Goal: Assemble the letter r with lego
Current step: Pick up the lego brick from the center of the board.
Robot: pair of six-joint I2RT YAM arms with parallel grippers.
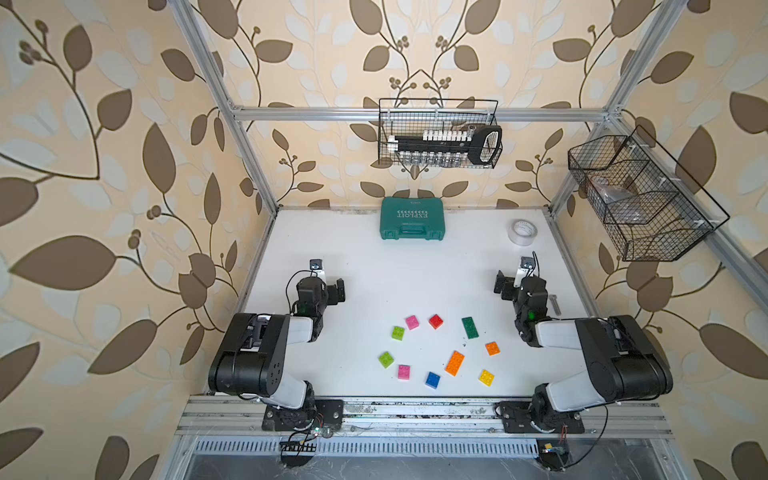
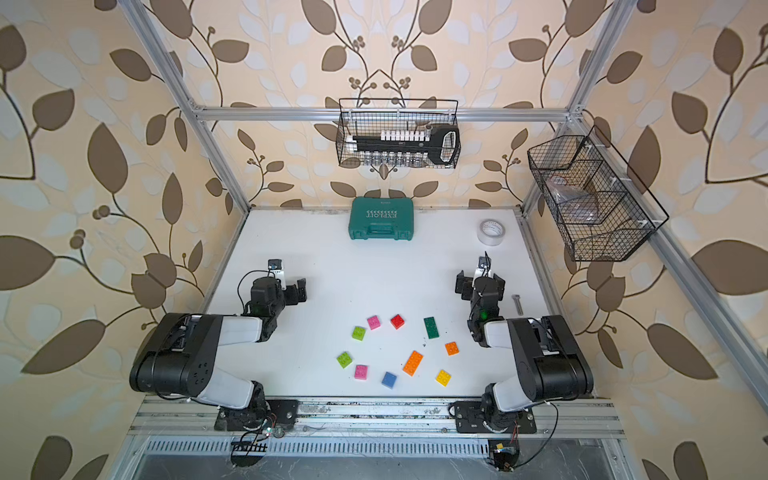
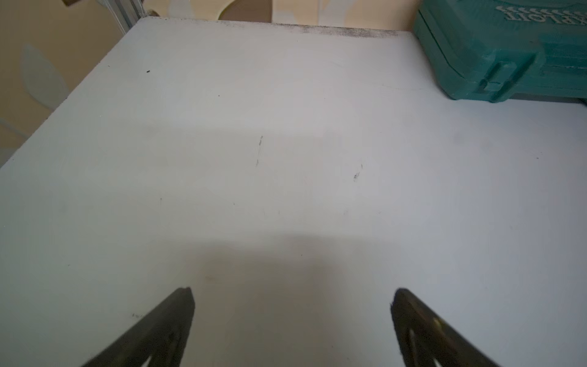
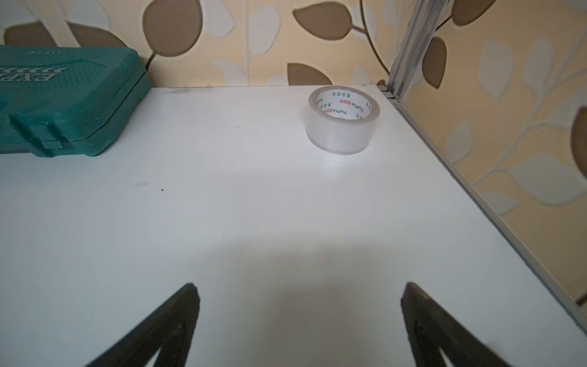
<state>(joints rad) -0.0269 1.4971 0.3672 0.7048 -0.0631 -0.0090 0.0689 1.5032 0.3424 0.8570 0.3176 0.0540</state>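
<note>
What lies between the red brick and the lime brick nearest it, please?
A pink brick lies between the red brick and that lime brick, seen in both top views.

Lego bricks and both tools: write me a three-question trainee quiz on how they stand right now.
1. True or false: the left tool is shut on a small studded plastic brick.
2. What colour is the long studded plastic brick nearest the right tool? A. orange; B. dark green; C. blue.
3. How many pink square studded bricks lie on the white table?
Key: 1 false, it is open and empty over bare table; 2 B; 3 two.
</note>
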